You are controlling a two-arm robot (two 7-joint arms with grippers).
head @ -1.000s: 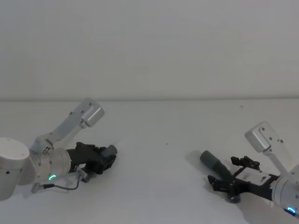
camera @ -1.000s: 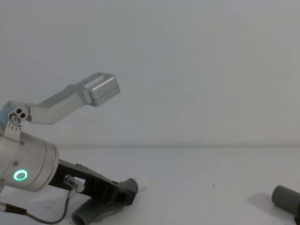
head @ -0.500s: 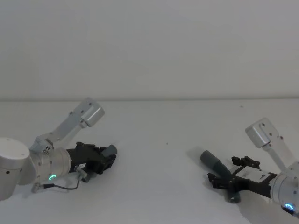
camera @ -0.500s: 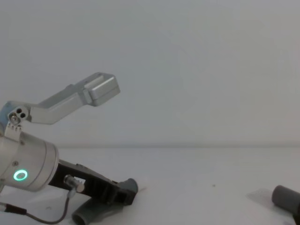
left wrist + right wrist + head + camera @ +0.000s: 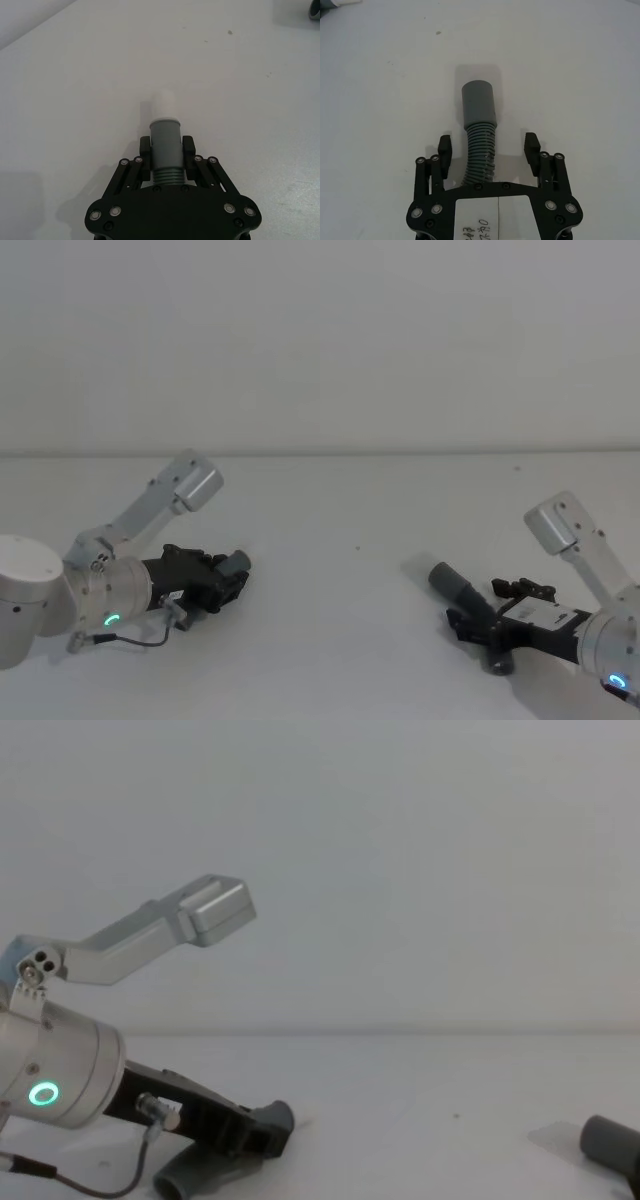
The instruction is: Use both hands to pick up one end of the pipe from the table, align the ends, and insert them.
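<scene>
The pipe is a dark ribbed hose lying on the white table. My left gripper is shut on the grey cuff that carries the white tip; it sits low at the table's left. My right gripper is open and straddles the ribbed hose just behind the plain socket cuff. That cuff rests on the table at the right, untouched by the fingers. In the chest view the left gripper shows with its cuff, and the socket cuff sits at the right edge.
A thin cable loops from the left wrist over the table. The wrist cameras' silver housings stick up above each arm. A plain white wall stands behind the table.
My right arm has moved slightly forward and to the left over the hose. The white tip still sticks out past the left cuff.
</scene>
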